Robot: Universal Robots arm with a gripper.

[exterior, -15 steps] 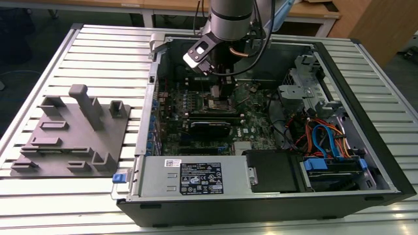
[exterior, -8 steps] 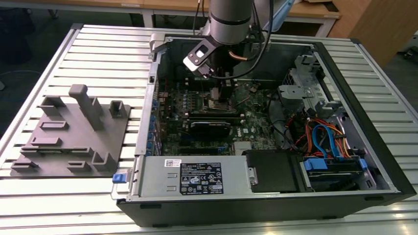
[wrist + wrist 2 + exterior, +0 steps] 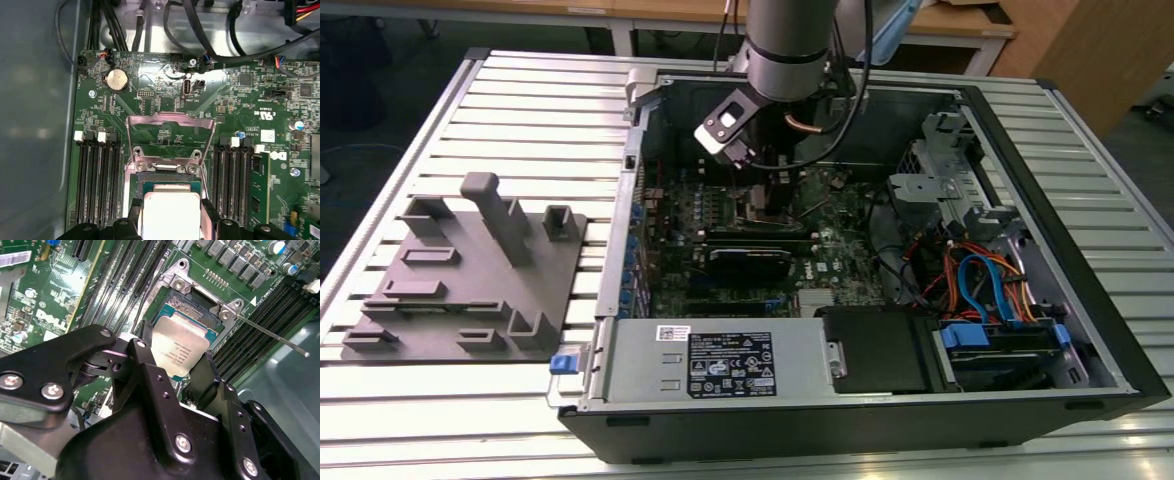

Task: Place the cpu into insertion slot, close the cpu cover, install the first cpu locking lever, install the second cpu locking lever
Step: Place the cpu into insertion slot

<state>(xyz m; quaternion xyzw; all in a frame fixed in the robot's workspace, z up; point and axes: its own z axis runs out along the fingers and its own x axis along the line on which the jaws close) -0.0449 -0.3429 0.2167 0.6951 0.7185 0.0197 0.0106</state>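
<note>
Slatted table; jaws hold cpu over insertion slot, cpu cover raised.

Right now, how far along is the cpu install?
Nothing looks finished. In hand: the gripper grips the cpu over the insertion slot; seating unclear. Left: the cpu cover stands open and a locking lever sticks out unlatched.

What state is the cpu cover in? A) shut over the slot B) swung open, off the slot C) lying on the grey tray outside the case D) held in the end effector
B: in the first wrist view the cover stands swung up past the slot, green board showing through its window, while the end effector grips the cpu at the slot.
</note>
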